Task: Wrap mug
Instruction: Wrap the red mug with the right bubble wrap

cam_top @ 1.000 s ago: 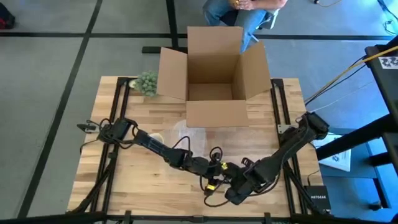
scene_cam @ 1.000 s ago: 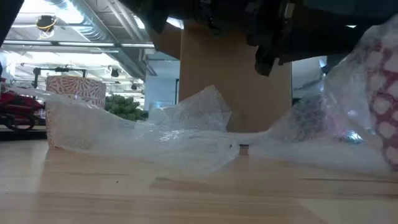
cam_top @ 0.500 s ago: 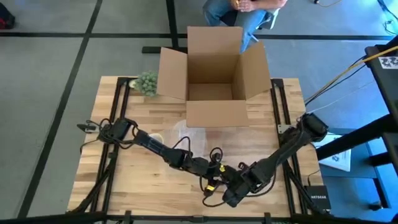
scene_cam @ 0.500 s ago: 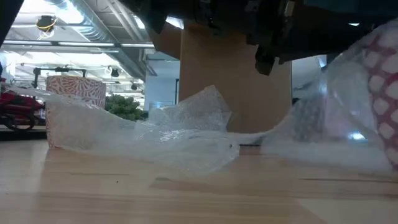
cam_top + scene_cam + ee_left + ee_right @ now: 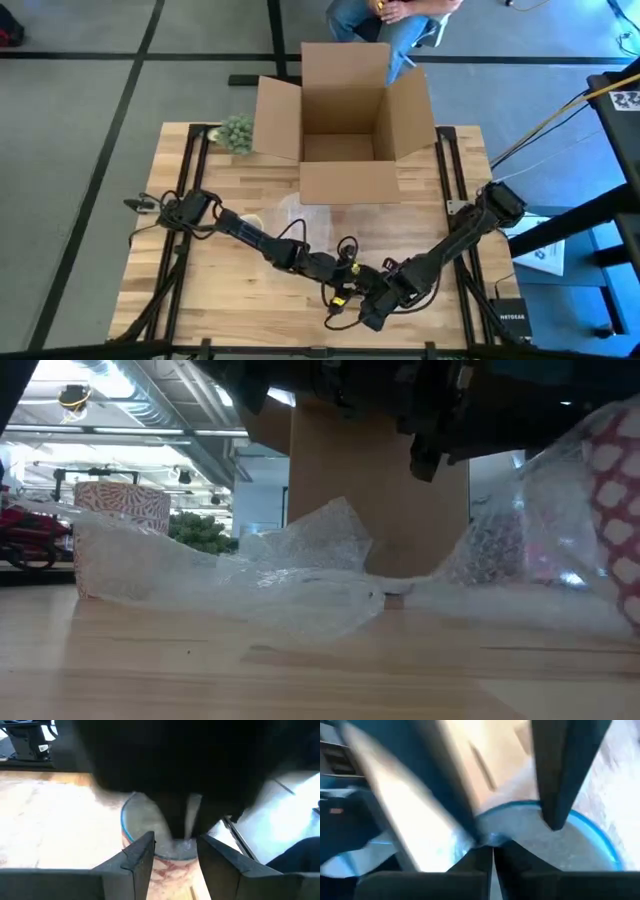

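Both arms meet at the worktop's [image 5: 200, 290] near edge. Left pincer [image 5: 175, 852] sits apart, straddling the mug [image 5: 150, 827] (blue rim, red-white pattern) without clearly gripping it. Right pincer [image 5: 492, 855] has fingers pressed together at the mug rim, apparently pinching bubble wrap [image 5: 260, 585]. The mug, under the wrap, shows at the low view's right edge. Open box [image 5: 345, 120] stands at the far side.
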`<action>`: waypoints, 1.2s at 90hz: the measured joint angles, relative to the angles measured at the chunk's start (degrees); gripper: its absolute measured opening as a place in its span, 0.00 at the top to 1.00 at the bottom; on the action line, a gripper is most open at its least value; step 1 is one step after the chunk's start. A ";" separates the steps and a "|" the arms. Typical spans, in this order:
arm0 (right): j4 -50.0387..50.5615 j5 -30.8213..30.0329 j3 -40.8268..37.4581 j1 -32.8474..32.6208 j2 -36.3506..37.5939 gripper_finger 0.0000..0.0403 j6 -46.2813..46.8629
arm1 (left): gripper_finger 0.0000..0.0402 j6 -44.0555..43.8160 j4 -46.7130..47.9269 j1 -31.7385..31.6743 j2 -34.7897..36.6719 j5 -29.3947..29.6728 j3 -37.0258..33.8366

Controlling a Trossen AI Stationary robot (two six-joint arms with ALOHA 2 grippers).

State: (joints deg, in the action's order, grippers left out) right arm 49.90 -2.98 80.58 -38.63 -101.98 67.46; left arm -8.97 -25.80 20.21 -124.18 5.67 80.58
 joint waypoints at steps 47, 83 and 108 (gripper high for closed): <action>-2.86 -1.75 -3.97 -1.07 -1.64 1.00 2.76 | 0.67 0.00 -0.02 0.04 0.00 -0.31 0.00; -2.97 -5.00 -6.80 -1.16 -3.15 1.00 4.09 | 0.67 0.00 -0.18 0.33 0.28 -0.13 0.13; -3.32 -6.48 -6.34 -1.19 -3.27 1.00 3.89 | 0.67 3.93 -0.27 2.19 -1.36 3.63 2.71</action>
State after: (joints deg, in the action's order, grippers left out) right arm 46.58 -9.46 74.24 -39.82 -105.25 71.35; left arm -5.04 -26.08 22.40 -125.54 9.30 83.29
